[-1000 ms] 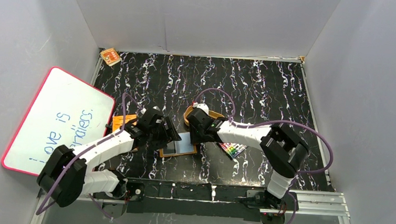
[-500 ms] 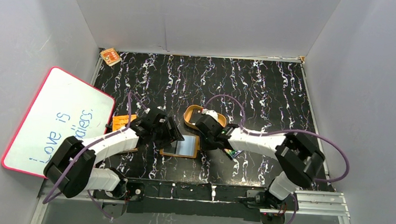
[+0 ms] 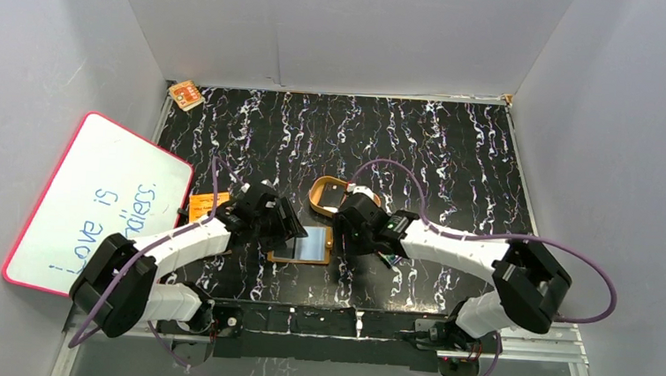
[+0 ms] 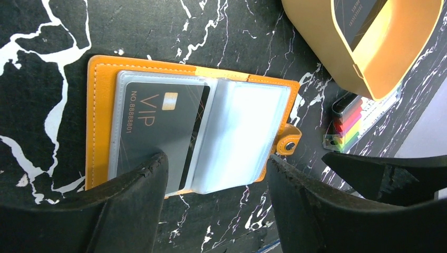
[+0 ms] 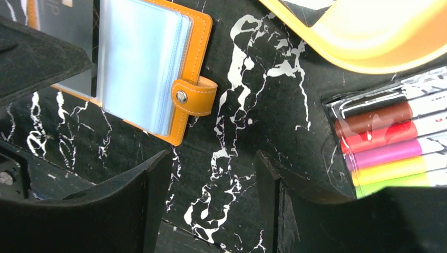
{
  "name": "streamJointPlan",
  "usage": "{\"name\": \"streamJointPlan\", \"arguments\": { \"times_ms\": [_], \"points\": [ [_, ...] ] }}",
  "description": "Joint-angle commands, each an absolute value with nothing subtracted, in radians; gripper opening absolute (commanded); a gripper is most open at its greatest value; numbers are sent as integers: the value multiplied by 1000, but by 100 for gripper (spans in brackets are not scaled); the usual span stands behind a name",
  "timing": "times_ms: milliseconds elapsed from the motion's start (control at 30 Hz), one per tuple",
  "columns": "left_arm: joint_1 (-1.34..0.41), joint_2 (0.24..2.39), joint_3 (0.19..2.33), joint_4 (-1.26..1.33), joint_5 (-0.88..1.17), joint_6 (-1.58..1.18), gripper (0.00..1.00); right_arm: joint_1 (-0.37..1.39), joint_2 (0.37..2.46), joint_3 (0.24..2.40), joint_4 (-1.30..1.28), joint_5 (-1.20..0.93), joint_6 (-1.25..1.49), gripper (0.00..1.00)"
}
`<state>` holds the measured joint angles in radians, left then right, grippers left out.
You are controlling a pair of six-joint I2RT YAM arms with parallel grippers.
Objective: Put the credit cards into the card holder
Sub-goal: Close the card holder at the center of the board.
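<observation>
Near the worktop's (image 3: pixel 456 152) front edge, the card holder (image 4: pixel 211 132) is lying open, one credit card (image 4: pixel 158 118) sitting tucked inside. The left gripper (image 4: pixel 215 161) is straddling it, fingers apart, contact unclear. The right gripper (image 5: pixel 211 155) is hanging spread and empty beside the snap tab (image 5: pixel 195 97). The next card is probably best pinched by a short edge and slid flat into the empty sleeve (image 4: pixel 248 137). The left wrist view and the top external view are showing a second dark card (image 4: pixel 358 18) in the tan tray (image 4: pixel 316 52), while the right wrist view is showing the marker pack (image 5: pixel 390 142).
</observation>
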<state>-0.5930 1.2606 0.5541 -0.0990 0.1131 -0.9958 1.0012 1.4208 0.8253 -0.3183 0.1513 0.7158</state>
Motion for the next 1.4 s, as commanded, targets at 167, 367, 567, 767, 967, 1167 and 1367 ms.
{"name": "streamJointPlan", "arguments": {
  "times_ms": [167,367,567,767,967,1167,1367],
  "points": [
    [-595,1217,523,-187,86,-1011,66,1042,1599,1033,-419,227,664,72],
    [-595,1213,526,-187,95,-1011,66,1045,1698,1109,-461,313,663,72],
    [-595,1206,519,-187,95,-1015,66,1045,1753,1134,-459,338,660,70],
    [-595,1204,514,-191,95,-1014,66,1045,1778,1163,-486,381,670,67],
    [-594,1205,505,-188,90,-1014,66,1044,1723,1136,-480,424,681,59],
    [-594,1210,502,-185,89,-1013,66,1045,1709,1123,-496,432,702,50],
    [-595,1212,496,-184,84,-1010,66,1039,1681,1102,-479,420,713,39]
  ]
}}
